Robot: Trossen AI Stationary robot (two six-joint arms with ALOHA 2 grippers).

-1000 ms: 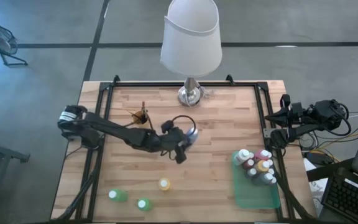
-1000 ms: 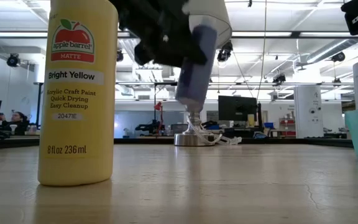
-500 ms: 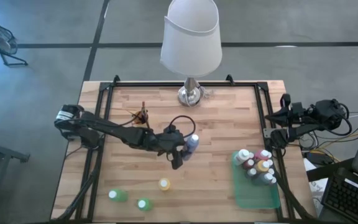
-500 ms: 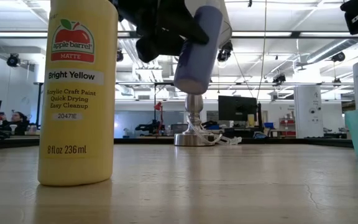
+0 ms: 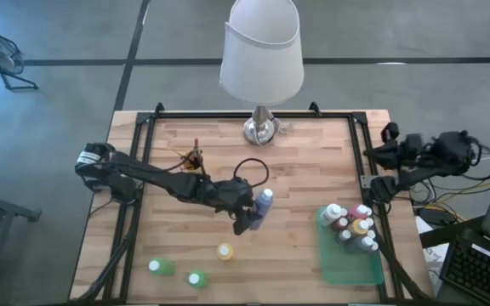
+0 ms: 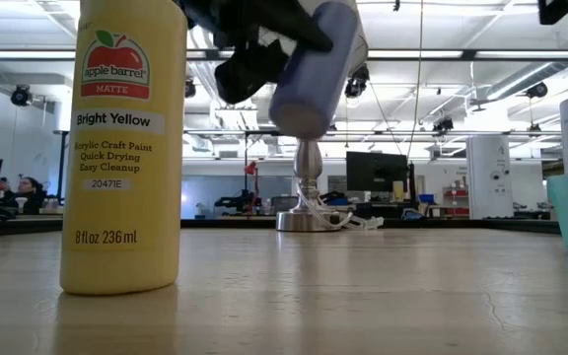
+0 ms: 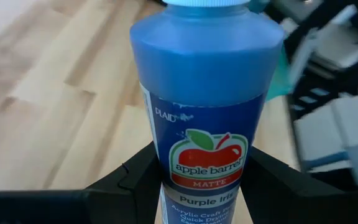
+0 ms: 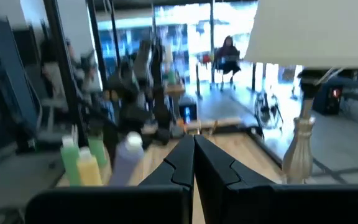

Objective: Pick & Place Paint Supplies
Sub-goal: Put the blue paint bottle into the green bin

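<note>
My left gripper [image 5: 252, 214] hangs over the table's middle, shut on a purple paint bottle [image 5: 264, 201] with a white cap; the low view shows that bottle [image 6: 309, 74] high above the wood. A yellow bottle [image 5: 225, 252] and two green bottles [image 5: 160, 267] stand upright near the front edge. Several bottles [image 5: 351, 225] stand in the green tray [image 5: 347, 268]. Thin brushes [image 5: 192, 157] lie at the back left. My right gripper [image 5: 391, 136] waits shut at the table's right edge. My left gripper pinches the purple bottle's lower body at the label [image 7: 166, 174], one finger [image 7: 135, 183] on each side. The fingers come from the table's left, slanting a little down. The bottle is lifted clear of the table and tilted, its cap [image 5: 266, 195] higher than its base.
A tall lamp [image 5: 260, 59] with a white shade stands at the back centre, its metal foot [image 5: 260, 129] on the wood. Bare wood lies between the held bottle and the tray. The yellow bottle [image 6: 126, 148] stands close to the front edge.
My left gripper has turned its wrist and drifted slightly toward the near edge, tipping the purple bottle further over while it stays clear of the table. My right gripper has risen a little at the right edge.
</note>
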